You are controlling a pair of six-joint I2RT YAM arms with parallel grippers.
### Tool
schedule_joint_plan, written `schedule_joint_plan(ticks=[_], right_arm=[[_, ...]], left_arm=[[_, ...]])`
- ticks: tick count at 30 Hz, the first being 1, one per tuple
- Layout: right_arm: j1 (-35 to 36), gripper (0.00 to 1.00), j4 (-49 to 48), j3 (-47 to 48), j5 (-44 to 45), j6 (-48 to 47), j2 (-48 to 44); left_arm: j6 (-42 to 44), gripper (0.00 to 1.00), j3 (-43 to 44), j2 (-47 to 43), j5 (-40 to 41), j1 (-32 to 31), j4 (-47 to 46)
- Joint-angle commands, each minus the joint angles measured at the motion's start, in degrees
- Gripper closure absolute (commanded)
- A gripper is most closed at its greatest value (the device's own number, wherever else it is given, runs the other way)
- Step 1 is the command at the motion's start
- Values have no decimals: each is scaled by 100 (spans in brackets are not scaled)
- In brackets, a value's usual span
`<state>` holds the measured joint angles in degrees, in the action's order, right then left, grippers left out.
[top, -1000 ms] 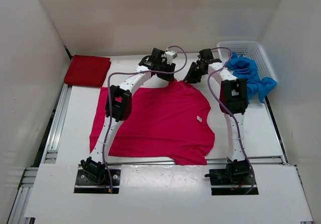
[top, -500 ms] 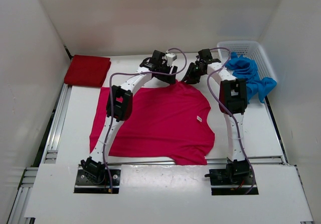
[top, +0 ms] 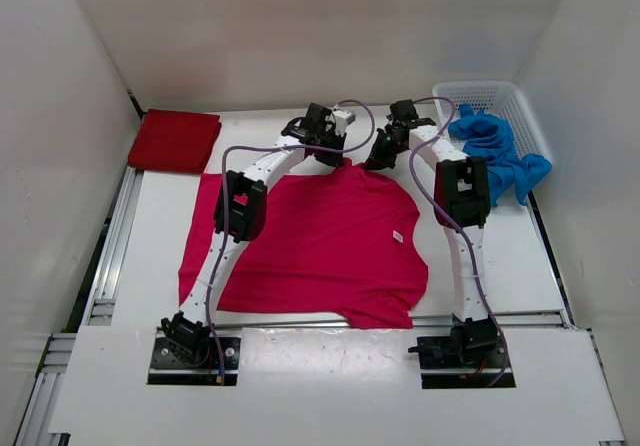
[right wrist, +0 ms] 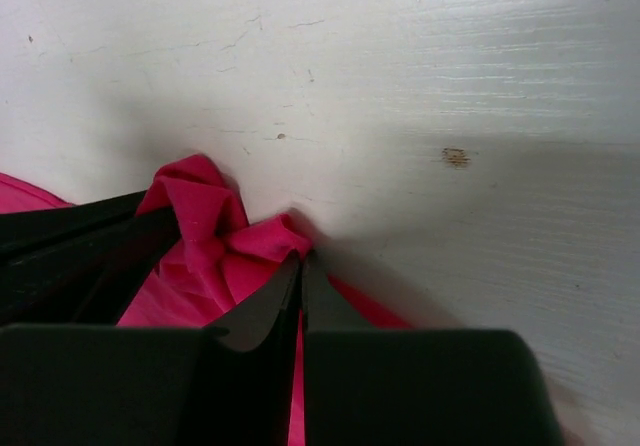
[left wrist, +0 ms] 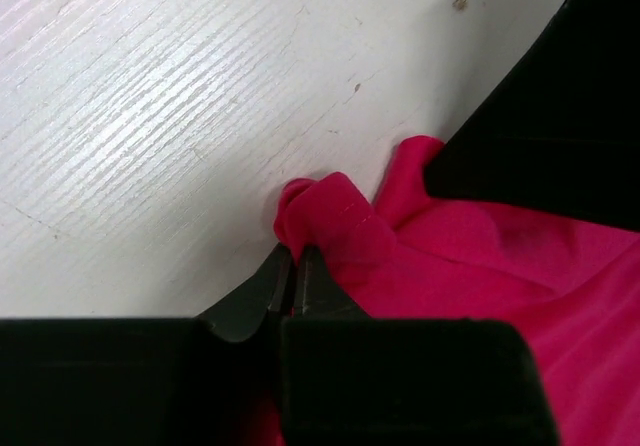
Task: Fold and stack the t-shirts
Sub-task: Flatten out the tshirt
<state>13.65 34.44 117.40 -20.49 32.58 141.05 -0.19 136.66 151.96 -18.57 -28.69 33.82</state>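
While left hand (left wrist: 293, 266), right hand (right wrist: 301, 266) clamp magenta t-shirt (top: 320, 236), t-shirts number three: red t-shirt (top: 173, 141) folded, blue t-shirt (top: 495, 146) over basket (top: 500, 88).

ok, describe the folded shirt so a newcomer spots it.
Start at the white table; go to its far left corner. The dark red shirt lies there, a neat flat square. The pink shirt is spread open, the blue shirt crumpled at the basket.

A white mesh basket (top: 503, 95) sits at the white table's (top: 535, 258) far right corner.
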Motion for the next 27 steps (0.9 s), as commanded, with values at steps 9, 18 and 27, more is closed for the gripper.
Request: schedule_joint_plan(ticks=[9, 18, 27], right_arm=[[-696, 100, -612, -911, 1038, 12, -1333], [-750, 100, -860, -825, 882, 11, -1046], [-802, 90, -658, -534, 924, 179, -544]], left_arm=[[19, 90, -632, -1036, 354, -32, -95], [19, 90, -342, -906, 934, -137, -95], [19, 60, -17, -624, 1828, -313, -148]])
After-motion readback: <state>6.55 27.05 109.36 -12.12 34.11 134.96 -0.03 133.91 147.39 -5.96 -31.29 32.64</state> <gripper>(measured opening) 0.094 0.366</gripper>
